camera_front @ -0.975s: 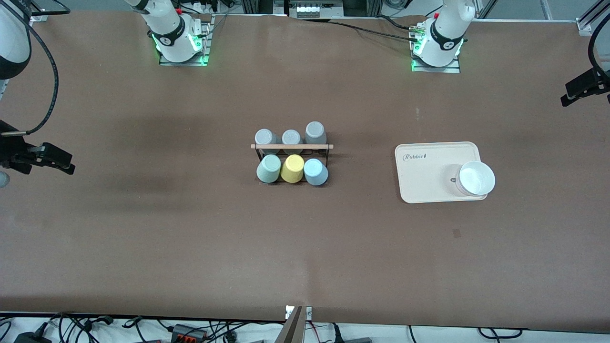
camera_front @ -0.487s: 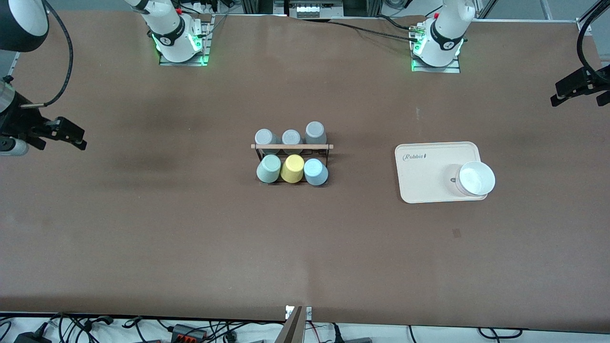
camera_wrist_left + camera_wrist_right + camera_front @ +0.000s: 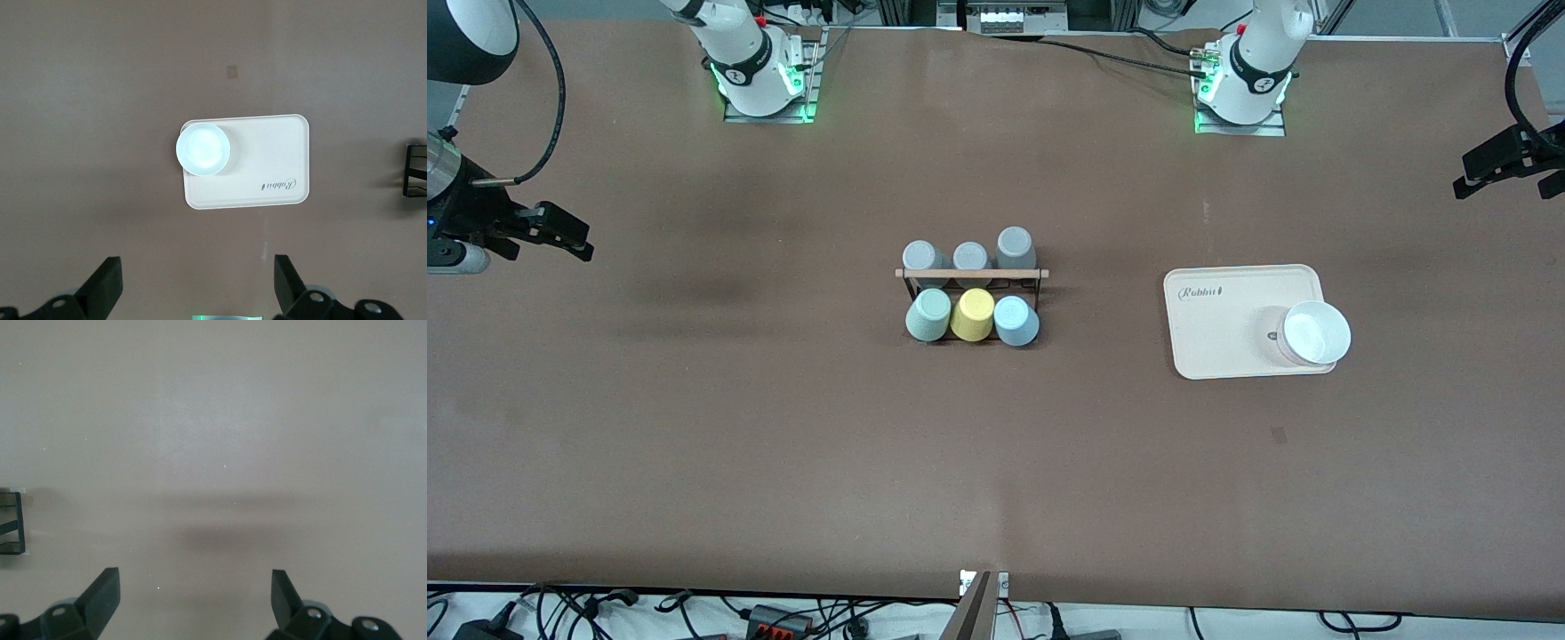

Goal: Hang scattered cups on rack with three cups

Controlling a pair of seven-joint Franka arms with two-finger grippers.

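So, from my remote seat: both grippers sit at the view's margins. The right gripper (image 3: 560, 233) hangs over the right arm's end of the worktop (image 3: 783, 444), partly cut off by the frame; its wrist view shows both fingers (image 3: 100, 590) spread wide, nothing between them. The left gripper (image 3: 1489, 169) is over the left arm's end, also clipped by the frame; jaws apart and empty too.

The rack (image 3: 971, 274) stands mid-worktop, wooden rod along its top. Its pegs are hidden under the cups, so I can't confirm how each one seats. Nearer row: mint green cup (image 3: 929, 315), yellow cup (image 3: 973, 314), light blue cup (image 3: 1016, 320), all bottoms up. The farther row holds three grey cups (image 3: 969, 255), partly crossed by the rod. Each wrist view catches only a sliver of the rack at its margin.

The white tray (image 3: 1218, 320) lies toward the left arm's end, with a white bowl (image 3: 1314, 333) on its corner, overhanging the rim.

Surface is plain brown matting with soft shadows. Cables and plugs run along the worktop's near edge.
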